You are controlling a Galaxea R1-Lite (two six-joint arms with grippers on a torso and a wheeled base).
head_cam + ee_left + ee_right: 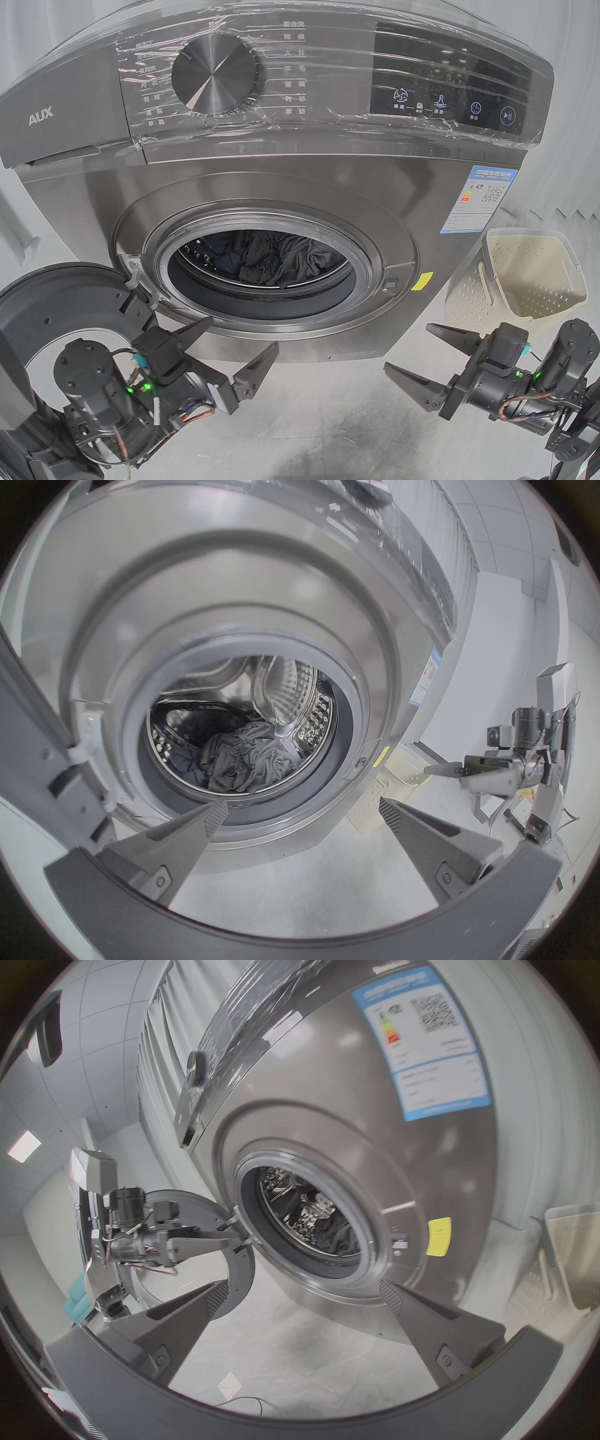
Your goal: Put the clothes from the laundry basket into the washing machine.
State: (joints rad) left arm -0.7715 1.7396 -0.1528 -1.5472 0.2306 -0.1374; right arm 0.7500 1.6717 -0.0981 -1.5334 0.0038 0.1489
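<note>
Inside the drum of the washing machine (281,175), dark clothes (269,257) lie in a crumpled heap toward the front lip. Laundry basket (465,300) stands on the floor just beside the machine's right side; what shows of its interior has no clothes in it, so the load looks done or near done. Left gripper (242,332) hangs low in front of the opening, jaws apart and holding nothing. Right gripper (408,346) sits near the basket, jaws also apart and holding nothing. Door (56,300) stands swung wide open on the left, close behind the left arm. Risks: a left-arm sweep could clip the door or its hinge, since the two are close. Fabric at the lip could slide onto the seal and get pinched if the door is shut. A careless right-arm move could tip the light basket.
</note>
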